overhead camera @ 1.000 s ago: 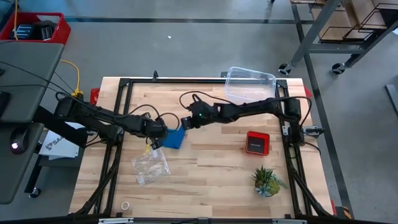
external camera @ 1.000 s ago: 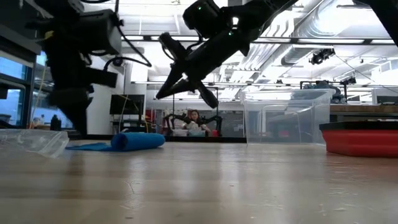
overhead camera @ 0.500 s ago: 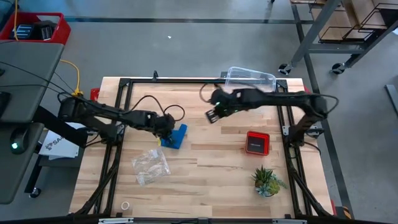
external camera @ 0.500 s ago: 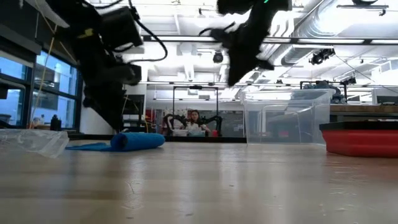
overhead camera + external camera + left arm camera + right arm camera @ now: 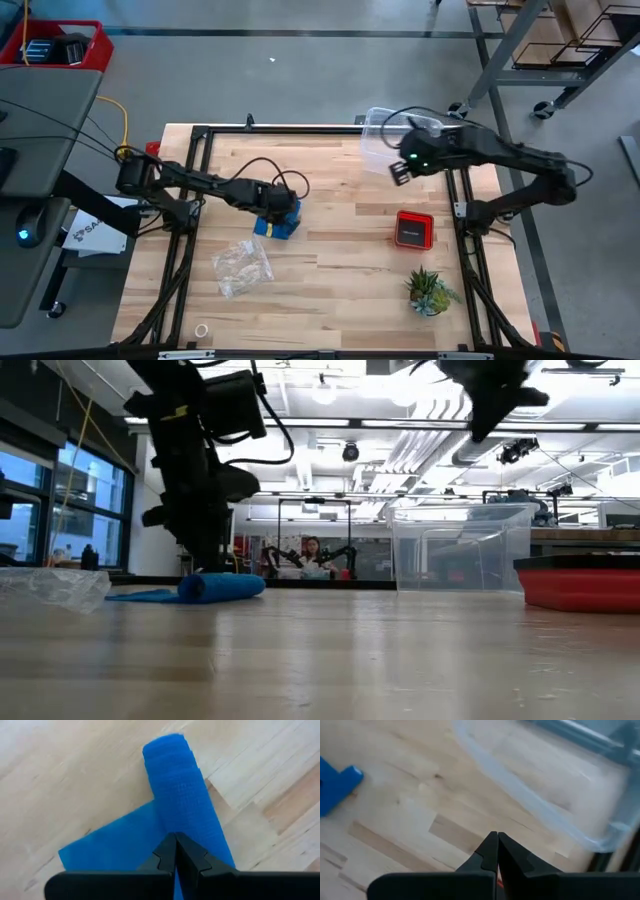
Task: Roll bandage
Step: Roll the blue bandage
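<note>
On the table one bandage (image 5: 283, 222) lies under the clenched left claw (image 5: 272, 203); right claw (image 5: 399, 172) clenched, empty

My left gripper (image 5: 175, 851), fingers pressed together, points at the bandage (image 5: 175, 795), a bright blue woven roll lying on the pale wooden table (image 5: 75, 775), with a flat loose tail spreading off one side.
</note>
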Controlling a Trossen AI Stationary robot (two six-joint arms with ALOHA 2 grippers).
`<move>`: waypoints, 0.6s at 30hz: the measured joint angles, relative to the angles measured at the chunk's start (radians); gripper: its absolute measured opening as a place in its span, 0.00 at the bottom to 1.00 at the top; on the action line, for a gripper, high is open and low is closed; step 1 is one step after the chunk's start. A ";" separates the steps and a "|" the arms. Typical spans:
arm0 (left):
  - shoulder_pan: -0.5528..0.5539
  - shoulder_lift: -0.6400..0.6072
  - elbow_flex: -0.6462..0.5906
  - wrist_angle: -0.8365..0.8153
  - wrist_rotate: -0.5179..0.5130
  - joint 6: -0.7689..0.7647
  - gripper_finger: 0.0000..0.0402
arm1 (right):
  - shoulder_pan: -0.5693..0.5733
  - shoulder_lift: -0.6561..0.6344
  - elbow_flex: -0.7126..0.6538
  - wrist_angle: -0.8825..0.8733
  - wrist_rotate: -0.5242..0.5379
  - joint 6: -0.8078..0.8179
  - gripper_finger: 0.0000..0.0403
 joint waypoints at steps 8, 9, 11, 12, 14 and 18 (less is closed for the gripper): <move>-0.077 0.002 -0.002 -0.024 -0.016 -0.156 0.00 | 0.005 -0.166 0.000 -0.096 0.086 0.119 0.00; -0.083 0.006 -0.001 -0.012 -0.021 -0.177 0.00 | 0.005 -0.182 0.000 -0.099 0.093 0.131 0.00; -0.092 0.020 -0.001 0.002 -0.016 -0.214 0.00 | 0.005 -0.209 0.000 -0.106 0.106 0.140 0.00; -0.097 0.031 -0.001 0.010 -0.011 -0.232 0.00 | 0.005 -0.221 0.000 -0.110 0.109 0.140 0.00; -0.106 0.055 -0.001 0.031 0.005 -0.271 0.00 | 0.005 -0.239 0.000 -0.114 0.110 0.139 0.00; -0.125 0.074 0.038 0.034 0.006 -0.322 0.00 | 0.005 -0.259 0.000 -0.127 0.110 0.139 0.00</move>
